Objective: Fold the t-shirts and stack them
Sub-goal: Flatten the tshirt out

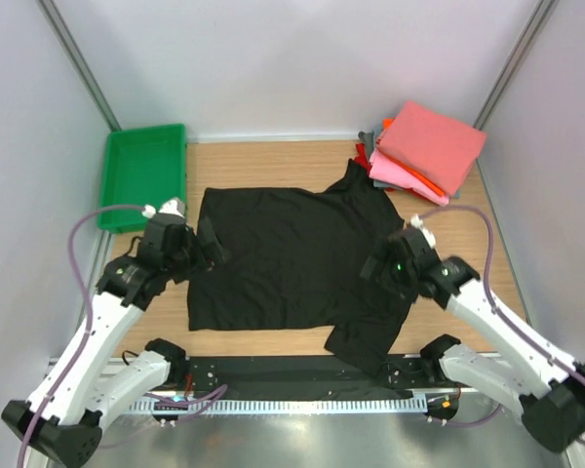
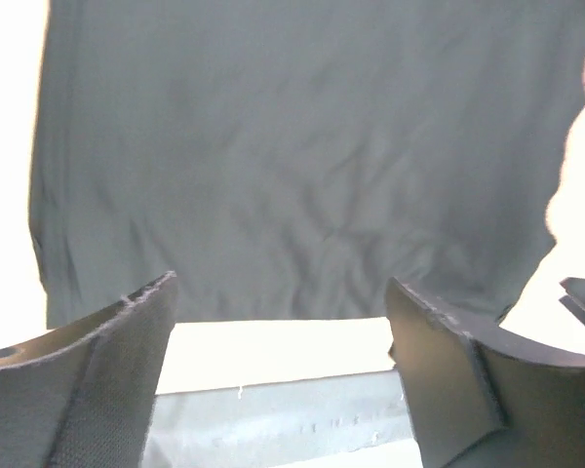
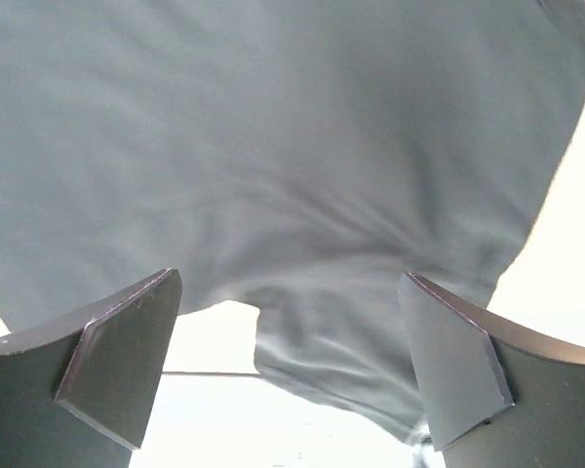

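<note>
The black shirt point(image 1: 292, 258) lies spread flat in the middle of the table point(image 1: 263, 158) and is not yet folded, so the step in hand looks like the start of its fold. Both arms are at it and neither has a hold. The left gripper point(image 1: 212, 244) sits at the shirt's left edge with its jaws wide apart and nothing between them; in its wrist view the cloth edge lies just ahead. The right gripper point(image 1: 378, 265) is over the shirt's right part, likewise spread wide and empty, with a rumpled lip of cloth under it. The shirt's long axis runs left to right across the table. Two sleeves stick out at the right end, one toward the far side and one reaching past the near edge, so I judge that the neck points right and the hem left. The stack point(image 1: 431, 144) of folded shirts, salmon-pink on top, sits in the far right corner, close by the far sleeve; whether they touch I cannot tell. A green tray point(image 1: 143, 174) stands at the far left. Next, each gripper probably needs to drop and pinch a single layer at its edge, so the cloth lifts evenly.
</note>
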